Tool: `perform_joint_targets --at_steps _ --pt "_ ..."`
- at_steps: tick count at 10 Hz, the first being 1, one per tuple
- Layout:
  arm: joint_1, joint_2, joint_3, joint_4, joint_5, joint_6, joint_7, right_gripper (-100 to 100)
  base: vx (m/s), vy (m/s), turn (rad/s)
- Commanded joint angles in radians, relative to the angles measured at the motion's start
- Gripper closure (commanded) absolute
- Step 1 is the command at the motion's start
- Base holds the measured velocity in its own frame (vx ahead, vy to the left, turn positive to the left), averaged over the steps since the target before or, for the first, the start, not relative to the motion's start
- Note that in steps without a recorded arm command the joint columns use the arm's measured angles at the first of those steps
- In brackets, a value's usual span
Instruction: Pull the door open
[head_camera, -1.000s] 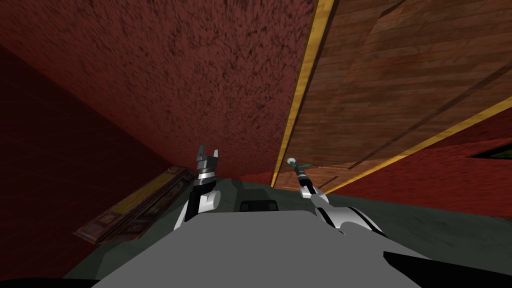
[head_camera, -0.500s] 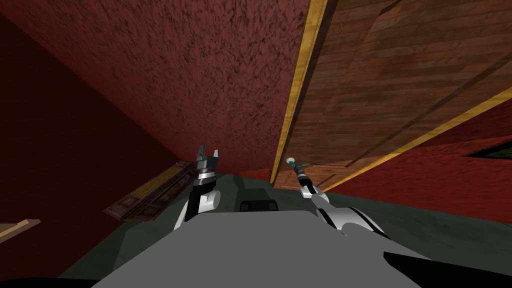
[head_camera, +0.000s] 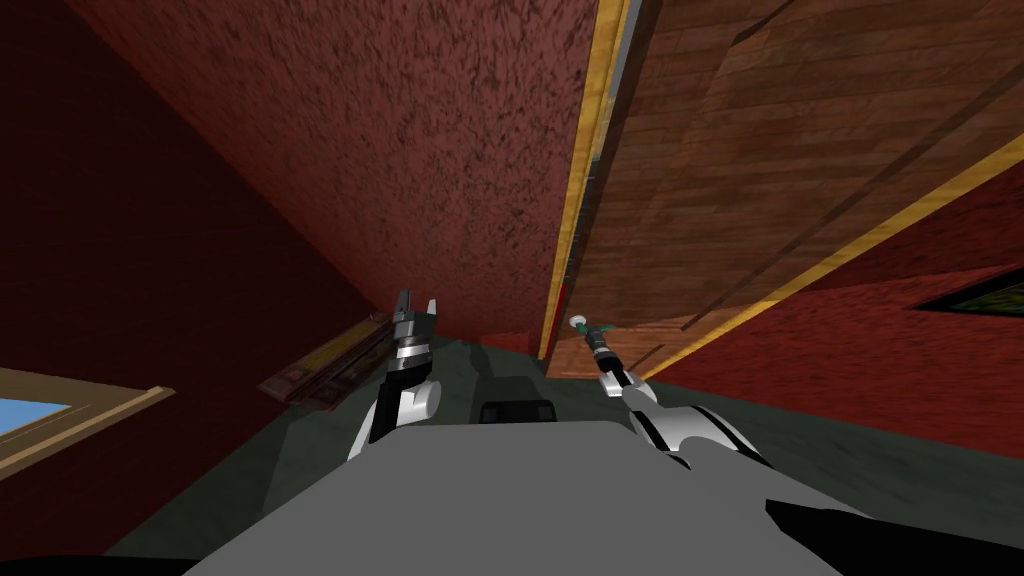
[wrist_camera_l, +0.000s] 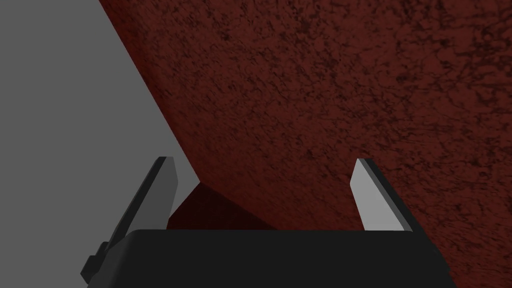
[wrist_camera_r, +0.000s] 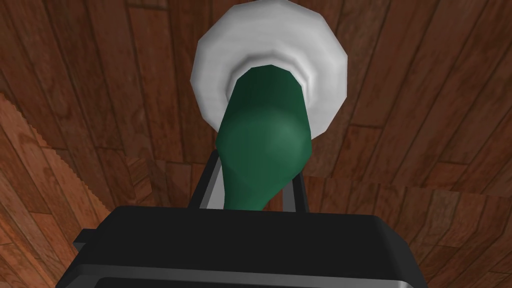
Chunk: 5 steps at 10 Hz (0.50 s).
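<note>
In the right wrist view, the right hand (wrist_camera_r: 255, 192) is clenched on a dark green lever handle (wrist_camera_r: 262, 140). Its two fingers press the handle's sides, just short of the white round plate (wrist_camera_r: 215, 60) on the brown wooden plank door (wrist_camera_r: 425, 125).

In the left wrist view, the left hand (wrist_camera_l: 265, 165) is released, its fingers wide apart with nothing between them.

In the head view, the door fills the upper right. A thin slit shows between its edge and the yellow door frame (head_camera: 578, 180). The left hand is raised before the dark red speckled wall (head_camera: 400, 150), apart from the door.
</note>
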<state>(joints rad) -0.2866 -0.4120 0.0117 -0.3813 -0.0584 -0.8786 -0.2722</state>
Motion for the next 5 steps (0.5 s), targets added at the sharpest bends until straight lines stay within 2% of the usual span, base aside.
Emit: perform_joint_targets --at_steps 1,2,3,5 --pt "0.013 0.001 0.008 -0.032 0.009 0.007 -0.009 100 -0.162 -0.074 0.073" --pt "0.011 -0.001 0.016 -0.029 0.021 0.002 -0.020 100 -0.174 -0.112 0.089" --pt "0.005 -0.001 0.010 -0.011 0.014 -0.001 -0.014 100 -0.085 -0.058 0.041" --pt "0.021 -0.019 0.035 -0.010 0.029 -0.034 -0.048 100 -0.165 -0.027 0.112"
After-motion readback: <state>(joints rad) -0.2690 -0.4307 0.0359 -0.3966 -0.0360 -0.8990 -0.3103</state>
